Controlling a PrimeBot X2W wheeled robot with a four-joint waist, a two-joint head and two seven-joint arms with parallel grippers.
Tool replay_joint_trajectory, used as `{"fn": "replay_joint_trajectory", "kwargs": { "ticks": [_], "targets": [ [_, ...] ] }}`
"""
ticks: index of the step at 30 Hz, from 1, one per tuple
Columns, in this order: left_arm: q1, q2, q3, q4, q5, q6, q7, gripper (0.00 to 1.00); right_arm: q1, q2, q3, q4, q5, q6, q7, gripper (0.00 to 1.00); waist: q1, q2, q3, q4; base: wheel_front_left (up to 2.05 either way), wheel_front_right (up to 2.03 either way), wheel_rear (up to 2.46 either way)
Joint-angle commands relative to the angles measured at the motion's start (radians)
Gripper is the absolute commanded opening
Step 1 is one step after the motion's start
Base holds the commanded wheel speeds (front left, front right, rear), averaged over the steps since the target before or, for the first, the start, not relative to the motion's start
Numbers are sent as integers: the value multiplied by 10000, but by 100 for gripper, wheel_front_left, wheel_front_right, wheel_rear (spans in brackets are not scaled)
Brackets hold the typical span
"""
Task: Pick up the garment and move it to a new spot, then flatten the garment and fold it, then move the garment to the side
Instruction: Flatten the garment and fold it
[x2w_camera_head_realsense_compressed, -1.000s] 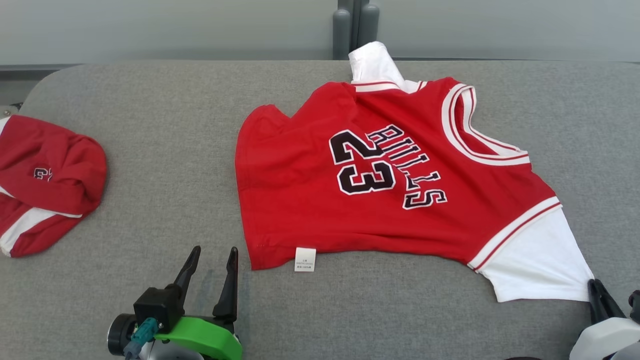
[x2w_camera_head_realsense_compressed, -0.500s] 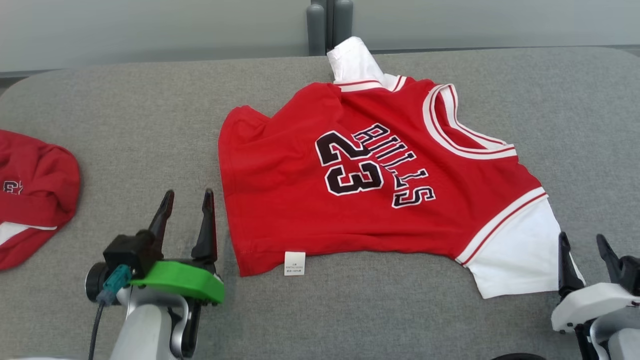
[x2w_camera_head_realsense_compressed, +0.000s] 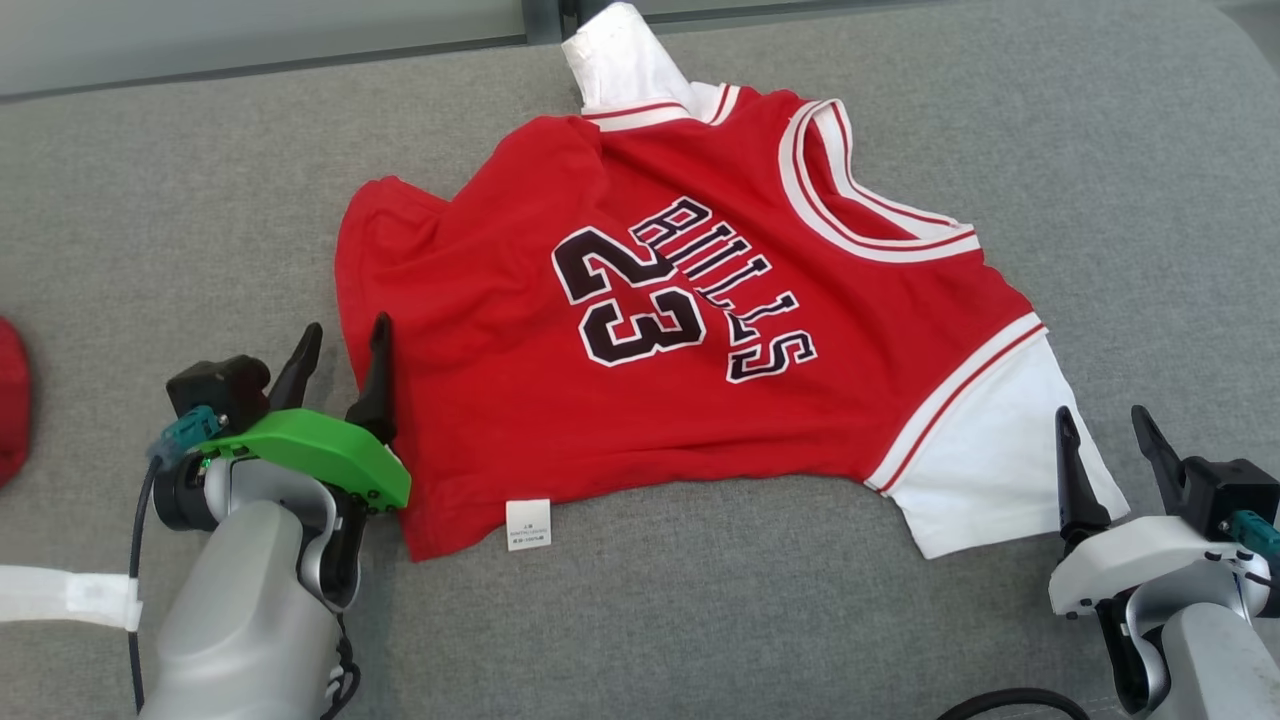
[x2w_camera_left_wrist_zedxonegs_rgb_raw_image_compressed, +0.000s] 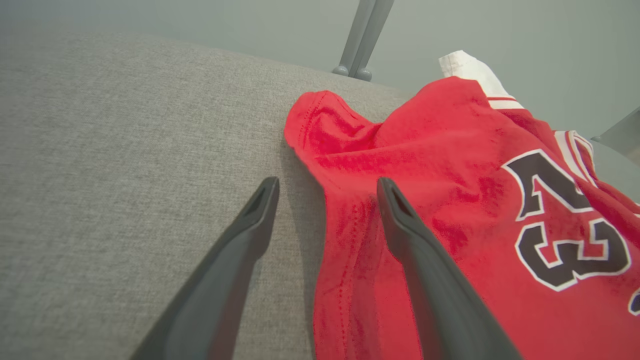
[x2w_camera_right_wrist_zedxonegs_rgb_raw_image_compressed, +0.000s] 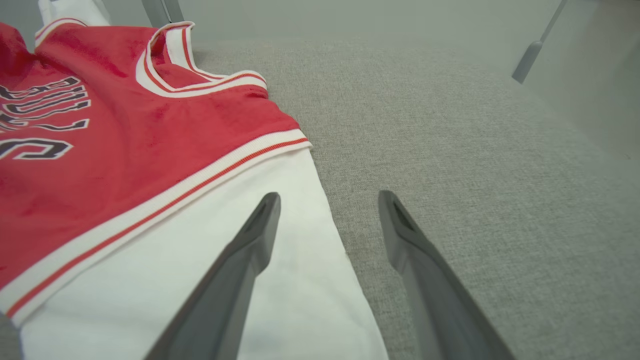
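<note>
The garment (x2w_camera_head_realsense_compressed: 650, 300) is a red jersey with white sleeves, black "BULLS 23" lettering and a white tag at its hem, lying spread on the grey padded table (x2w_camera_head_realsense_compressed: 200, 200). My left gripper (x2w_camera_head_realsense_compressed: 345, 335) stands open at the jersey's left hem edge; in the left wrist view one finger is over the red cloth (x2w_camera_left_wrist_zedxonegs_rgb_raw_image_compressed: 450, 200) and the other over bare table. My right gripper (x2w_camera_head_realsense_compressed: 1100, 425) is open at the white sleeve's outer edge, one finger above the white sleeve (x2w_camera_right_wrist_zedxonegs_rgb_raw_image_compressed: 200, 260), the other over the table (x2w_camera_right_wrist_zedxonegs_rgb_raw_image_compressed: 475, 175). Neither holds anything.
A sliver of another red cloth (x2w_camera_head_realsense_compressed: 8, 400) lies at the far left edge. Grey posts (x2w_camera_left_wrist_zedxonegs_rgb_raw_image_compressed: 360, 40) stand behind the table's far edge. Bare grey table surface stretches right of the jersey and along the near edge.
The head camera has tilted down and shifted. My right gripper has let go of the white sleeve and opened. The left gripper has come forward up to the jersey's left hem.
</note>
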Motion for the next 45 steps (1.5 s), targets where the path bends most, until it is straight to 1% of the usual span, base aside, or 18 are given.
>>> {"fn": "replay_joint_trajectory", "kwargs": {
  "ticks": [1, 7, 8, 9, 11, 14, 18, 24, 28, 29, 30, 34, 37, 40, 44, 45],
  "targets": [
    [-325, 138, -133, 200, -318, -3, -30, 100, -115, 17, -22, 14, 21, -14, -2, 100, 0, -1, 288, -237, 0, 0, 0],
    [-1050, 459, -804, 948, -1476, -3, 225, 100, -238, 149, 20, 15, -83, -14, -2, 100, 0, -1, 518, -309, 0, 0, 0],
    [-1183, 555, -856, 1012, -1581, -3, 192, 75, -266, 165, 45, 22, -92, -14, -2, 100, 0, -1, 562, -332, 0, 0, 0],
    [-1325, 633, -937, 1019, -1694, -3, 139, 0, -300, 184, 74, 30, -86, -14, -2, 100, 0, -1, 606, -347, 0, 0, 0],
    [-1456, 686, -1278, 978, -1811, -3, 82, 0, -361, 231, 198, 170, 33, -14, -2, 100, 0, -1, 690, -393, 0, 0, 0],
    [-1752, 929, -1699, 1052, -1981, -3, 30, 0, -511, 203, 311, 211, 147, -16, -2, 100, 0, -1, 844, -456, 0, 0, 0],
    [-2057, 1095, -2175, 1182, -2242, -3, -17, 0, -551, 199, 280, 189, 225, -14, -2, 100, 0, -1, 975, -479, 0, 0, 0],
    [-2203, 1272, -2549, 1495, -2657, -3, -57, 0, -575, 208, 178, 164, 205, -14, -2, 100, 0, -1, 1032, -517, 0, 0, 0],
    [-2355, 1407, -2458, 1667, -2666, -3, -108, 0, -520, 263, 124, 226, 195, -14, -2, 100, 0, -1, 1015, -468, 0, 0, 0],
    [-2423, 1448, -2340, 1607, -2553, 0, -98, 45, -509, 278, 102, 244, 196, -14, -2, 100, 0, -1, 1011, -445, 0, 0, 0],
    [-2416, 1440, -2273, 1590, -2420, 5, -96, 100, -504, 286, 98, 261, 192, -14, -2, 100, 0, -1, 1008, -424, 0, 0, 0],
    [-2288, 1289, -1993, 1670, -2286, 11, -92, 100, -525, 320, 164, 363, 162, -16, -2, 100, 0, -1, 989, -412, 0, 0, 0],
    [-2315, 1226, -1959, 1687, -2235, 4, -94, 100, -575, 340, 244, 454, 169, -14, -2, 100, 0, -1, 1017, -476, 0, 0, 0],
    [-2325, 1190, -2106, 1904, -2399, 1, -94, 100, -610, 340, 300, 509, 174, -14, -2, 100, 0, -1, 1058, -594, 0, 0, 0],
    [-2632, 1294, -2339, 2391, -2450, 0, 77, 100, -664, 333, 308, 464, 175, -16, 0, 100, 0, -1, 1144, -778, 0, 0, 0],
    [-2690, 1308, -2395, 2452, -2475, 0, 67, 60, -666, 338, 304, 449, 161, -16, 0, 100, 0, -1, 1174, -823, 0, 0, 0]
  ]
}}
